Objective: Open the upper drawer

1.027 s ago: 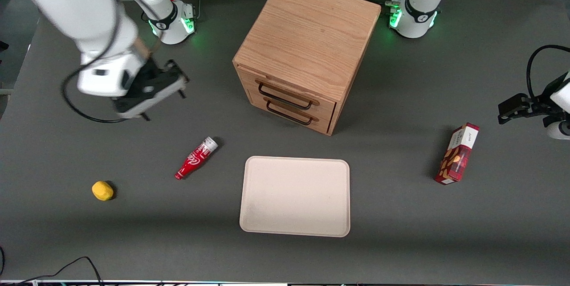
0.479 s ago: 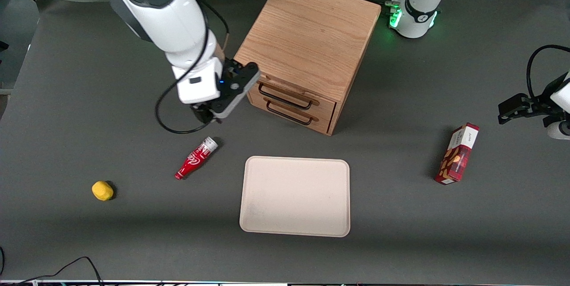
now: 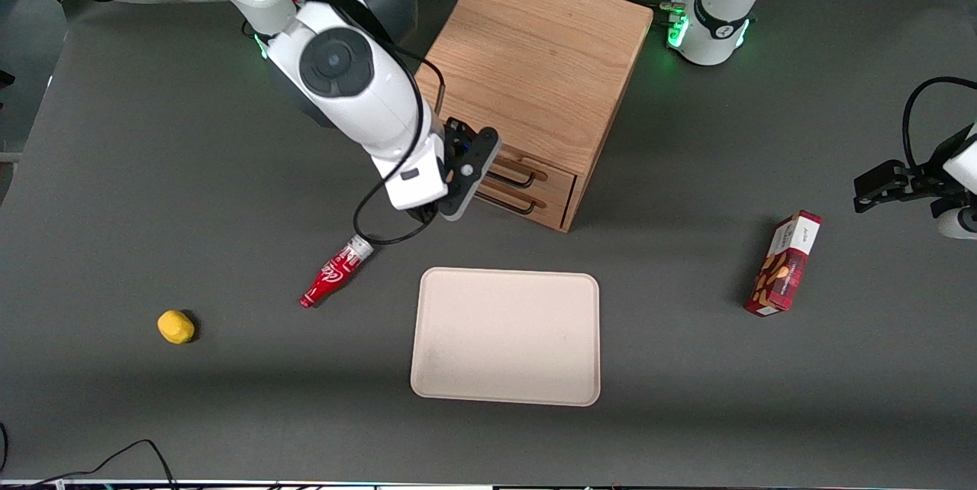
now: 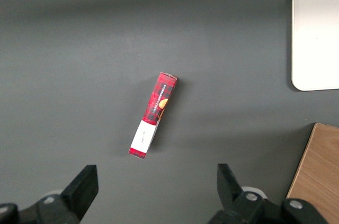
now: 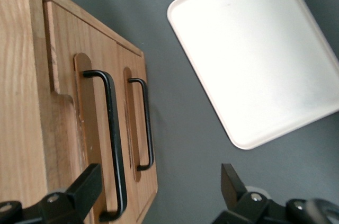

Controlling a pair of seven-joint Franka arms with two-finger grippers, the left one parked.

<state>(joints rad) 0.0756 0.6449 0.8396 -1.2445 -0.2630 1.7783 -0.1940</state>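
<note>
The oak cabinet stands mid-table with two shut drawers facing the front camera. The upper drawer has a thin black wire handle, and the lower drawer sits just beneath it. My right gripper hangs in front of the drawer fronts and covers part of both handles. In the right wrist view the gripper is open wide and empty. One finger stands by the end of the upper drawer's handle. The other finger is over bare table. The lower drawer's handle lies beside it.
A cream tray lies nearer the front camera than the cabinet, and it also shows in the right wrist view. A red bottle and a yellow lump lie toward the working arm's end. A red box stands toward the parked arm's end.
My right arm has swung from the working arm's end of the table across to the cabinet. The gripper now hangs in front of the drawers. The drawers have not moved.
</note>
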